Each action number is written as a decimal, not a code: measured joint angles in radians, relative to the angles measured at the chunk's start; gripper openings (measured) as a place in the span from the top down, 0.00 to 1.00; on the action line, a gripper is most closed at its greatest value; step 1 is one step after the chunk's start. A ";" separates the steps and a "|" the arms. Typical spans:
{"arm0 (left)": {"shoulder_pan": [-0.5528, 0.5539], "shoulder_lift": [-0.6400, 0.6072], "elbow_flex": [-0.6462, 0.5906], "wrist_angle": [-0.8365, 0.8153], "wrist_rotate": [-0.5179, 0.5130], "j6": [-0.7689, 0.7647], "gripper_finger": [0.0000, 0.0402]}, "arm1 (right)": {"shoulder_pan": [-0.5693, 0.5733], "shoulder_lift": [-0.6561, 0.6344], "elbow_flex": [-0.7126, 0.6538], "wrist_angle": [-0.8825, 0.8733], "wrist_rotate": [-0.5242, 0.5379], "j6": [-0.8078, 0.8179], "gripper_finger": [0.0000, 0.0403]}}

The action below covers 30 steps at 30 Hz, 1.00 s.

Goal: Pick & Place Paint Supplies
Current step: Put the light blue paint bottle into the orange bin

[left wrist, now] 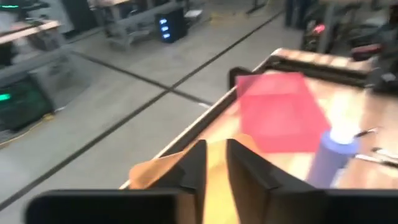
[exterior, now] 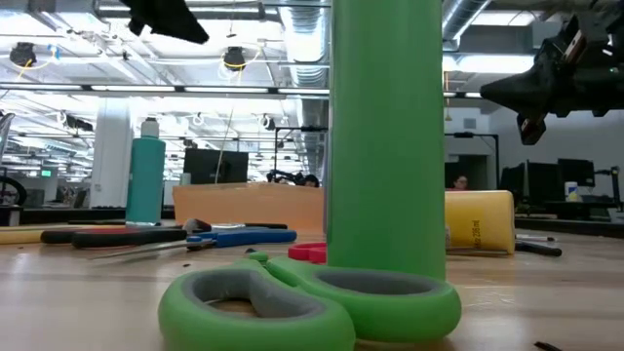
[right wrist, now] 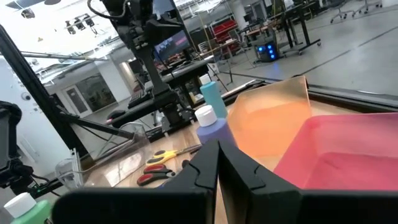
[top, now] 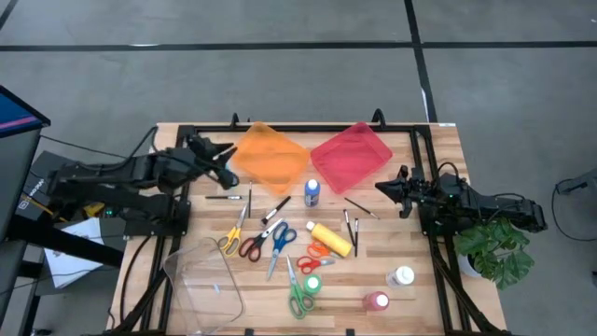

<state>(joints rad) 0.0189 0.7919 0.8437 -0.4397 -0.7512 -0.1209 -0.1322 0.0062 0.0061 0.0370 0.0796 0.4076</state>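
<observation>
While the left gripper (top: 227,159) hangs over the near-left rim of the orange tray (top: 270,154) at the bench's far edge, its fingers stand a narrow gap apart with nothing seen between them, which reads as a release into that tray or a pause between picks. I cannot tell whether anything lies in the tray. The supplies sit mid-bench: a brush (top: 224,197) just below that gripper, yellow scissors (top: 233,233), red scissors (top: 254,245), blue scissors (top: 280,241), a blue bottle (top: 312,192) between the two trays' near corners, a yellow bottle (top: 331,238), orange scissors (top: 319,250), more brushes (top: 353,224), green scissors (top: 300,297) toward the near edge, then white (top: 402,276) and pink (top: 377,301) bottles. A clear tray (top: 207,280) lies at the near-left. The red tray (top: 352,154) looks empty. The right gripper (top: 387,187) waits closed and empty by the right edge. Next, I judge, the left arm must close its fingers again near its present height
</observation>
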 joint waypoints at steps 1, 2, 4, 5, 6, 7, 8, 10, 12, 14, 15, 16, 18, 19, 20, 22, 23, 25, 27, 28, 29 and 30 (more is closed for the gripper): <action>0.000 0.010 0.001 -0.001 -0.050 -0.021 0.78 | 0.000 0.000 0.000 0.000 0.000 0.000 0.98; 0.000 0.012 0.001 -0.010 -0.105 -0.049 0.75 | 0.000 0.000 0.000 0.000 0.000 0.000 0.98; 0.004 0.007 0.001 -0.058 -0.192 -0.118 0.71 | 0.000 0.000 0.000 -0.001 0.000 0.000 0.98; 0.009 -0.001 0.001 -0.097 -0.205 -0.160 0.71 | 0.000 0.000 0.000 -0.003 0.000 0.000 0.98; 0.011 -0.014 0.001 -0.154 -0.206 -0.210 0.72 | 0.000 0.000 0.000 -0.003 0.000 0.000 0.98; 0.011 -0.026 0.001 -0.206 -0.205 -0.261 0.75 | 0.000 0.000 0.000 -0.003 0.000 0.000 0.98; 0.008 -0.040 0.001 -0.253 -0.204 -0.309 0.80 | 0.000 0.000 0.000 -0.004 0.000 0.000 0.98; -0.006 -0.075 -0.019 -0.305 -0.212 -0.372 0.92 | 0.000 0.000 0.000 -0.004 0.000 0.000 0.98; -0.029 -0.121 -0.060 -0.302 -0.224 -0.396 0.97 | 0.000 0.000 0.000 -0.004 0.000 0.000 0.98; -0.050 -0.180 -0.111 -0.296 -0.267 -0.427 0.99 | 0.000 0.000 0.000 -0.005 0.000 0.000 0.98; -0.061 -0.212 -0.138 -0.293 -0.287 -0.438 0.99 | 0.000 0.000 0.000 -0.008 0.000 0.000 0.98; -0.072 -0.247 -0.166 -0.285 -0.303 -0.440 0.99 | 0.000 0.000 0.000 -0.009 0.000 0.000 0.98; -0.089 -0.313 -0.230 -0.235 -0.322 -0.441 1.00 | 0.000 0.000 0.000 -0.010 0.000 0.000 0.98; -0.097 -0.345 -0.263 -0.202 -0.323 -0.435 1.00 | 0.000 0.000 0.000 -0.010 0.000 0.000 0.98; -0.103 -0.375 -0.299 -0.165 -0.323 -0.426 1.00 | 0.000 0.000 0.000 -0.010 0.000 0.000 0.98; -0.115 -0.423 -0.372 -0.096 -0.322 -0.399 1.00 | 0.000 0.000 0.000 -0.010 0.000 0.000 0.98; -0.120 -0.445 -0.408 -0.066 -0.322 -0.392 1.00 | 0.000 0.000 0.000 -0.010 0.000 0.000 0.98; -0.125 -0.481 -0.472 -0.011 -0.322 -0.388 1.00 | 0.000 0.000 0.000 -0.010 0.000 0.000 0.98; -0.124 -0.506 -0.525 0.034 -0.322 -0.385 1.00 | 0.000 0.000 0.000 -0.011 0.000 0.000 0.98; -0.125 -0.516 -0.544 0.051 -0.322 -0.384 1.00 | 0.000 0.000 0.000 -0.011 0.000 0.000 0.98; -0.125 -0.524 -0.559 0.068 -0.322 -0.384 1.00 | 0.000 0.000 0.000 -0.011 0.000 0.000 0.98; -0.124 -0.527 -0.572 0.090 -0.322 -0.381 1.00 | 0.000 0.000 0.000 -0.011 0.000 0.000 0.98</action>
<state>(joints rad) -0.1055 0.2647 0.2720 -0.3499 -1.0734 -0.5018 -0.1322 0.0059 0.0060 0.0265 0.0795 0.4080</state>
